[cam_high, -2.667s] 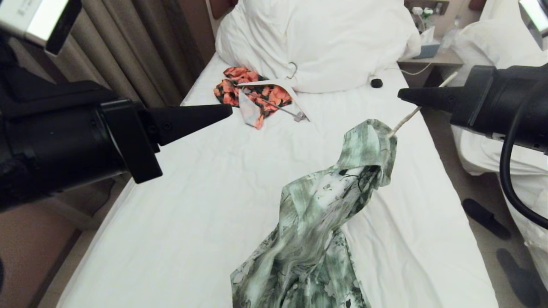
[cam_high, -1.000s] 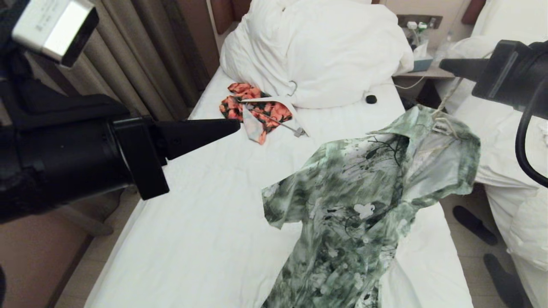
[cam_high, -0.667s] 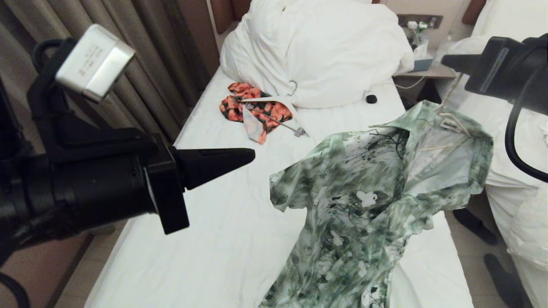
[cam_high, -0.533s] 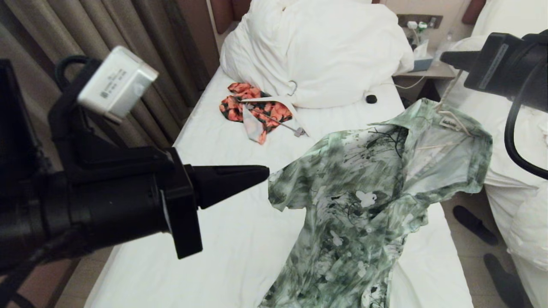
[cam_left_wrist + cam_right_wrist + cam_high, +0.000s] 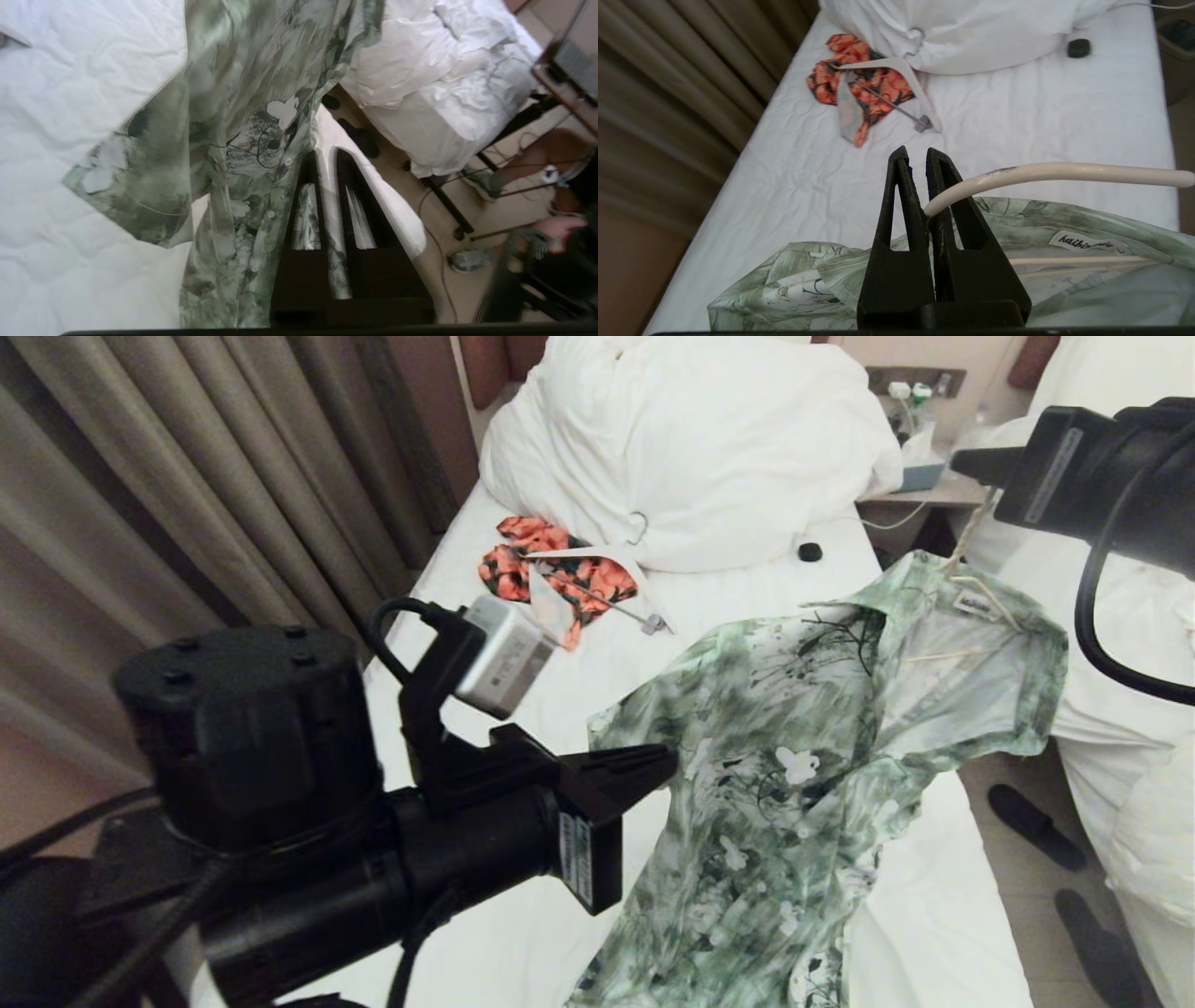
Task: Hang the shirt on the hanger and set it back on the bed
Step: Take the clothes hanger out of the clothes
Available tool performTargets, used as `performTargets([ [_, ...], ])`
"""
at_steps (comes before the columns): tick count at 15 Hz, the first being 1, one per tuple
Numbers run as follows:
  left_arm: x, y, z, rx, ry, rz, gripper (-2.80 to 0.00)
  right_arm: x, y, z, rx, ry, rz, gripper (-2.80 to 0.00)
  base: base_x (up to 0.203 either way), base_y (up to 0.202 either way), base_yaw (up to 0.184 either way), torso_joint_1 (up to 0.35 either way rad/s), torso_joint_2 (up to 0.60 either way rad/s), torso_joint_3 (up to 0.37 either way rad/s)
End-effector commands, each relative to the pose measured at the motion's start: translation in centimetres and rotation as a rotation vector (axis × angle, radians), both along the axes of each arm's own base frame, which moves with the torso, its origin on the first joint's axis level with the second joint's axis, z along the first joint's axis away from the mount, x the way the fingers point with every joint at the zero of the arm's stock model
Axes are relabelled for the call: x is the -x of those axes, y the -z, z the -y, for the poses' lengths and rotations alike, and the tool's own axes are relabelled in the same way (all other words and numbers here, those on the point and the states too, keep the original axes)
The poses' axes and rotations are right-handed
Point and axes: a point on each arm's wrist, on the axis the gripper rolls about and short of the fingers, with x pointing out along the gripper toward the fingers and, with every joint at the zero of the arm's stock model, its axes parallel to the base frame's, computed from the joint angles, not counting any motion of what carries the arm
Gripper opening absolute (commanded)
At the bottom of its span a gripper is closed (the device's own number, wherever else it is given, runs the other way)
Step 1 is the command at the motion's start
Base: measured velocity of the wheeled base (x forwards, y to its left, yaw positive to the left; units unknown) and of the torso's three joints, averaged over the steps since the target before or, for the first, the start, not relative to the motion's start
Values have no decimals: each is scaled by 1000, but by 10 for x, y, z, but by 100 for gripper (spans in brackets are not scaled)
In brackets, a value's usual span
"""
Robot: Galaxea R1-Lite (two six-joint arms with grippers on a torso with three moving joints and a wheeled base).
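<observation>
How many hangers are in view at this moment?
2. The cream wire hanger is inside the green shirt, its hook clamped in the right hand. The flat white hanger lies on the orange garment by the pillows. Others may be hidden.

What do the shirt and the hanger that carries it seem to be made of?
The shirt looks like thin, soft woven fabric with a slight sheen: it drapes in loose folds and hangs limp. The hanger seems to be wire under a smooth cream coating, perhaps plastic: its hook is slim, round and glossy, with a dark scuff near the bend. What lies under the coating is not visible.
</observation>
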Motion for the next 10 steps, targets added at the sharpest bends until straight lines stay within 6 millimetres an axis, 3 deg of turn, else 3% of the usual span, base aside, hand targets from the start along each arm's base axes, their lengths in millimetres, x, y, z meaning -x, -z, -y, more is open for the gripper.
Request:
performTargets([
  [1, -10, 25, 24, -46, 7, -29, 0, -5, 2, 2, 2, 13, -8, -280, 0, 0, 0, 0, 0, 0],
  [5, -33, 31, 23, -48, -45, -12, 0, -9, 3, 7, 4, 16, -8, -280, 0, 0, 0, 0, 0, 0],
  [10, -64, 31, -4, -78, -92, 29, 0, -9, 4, 8, 8, 1, -12, -280, 0, 0, 0, 0, 0, 0],
])
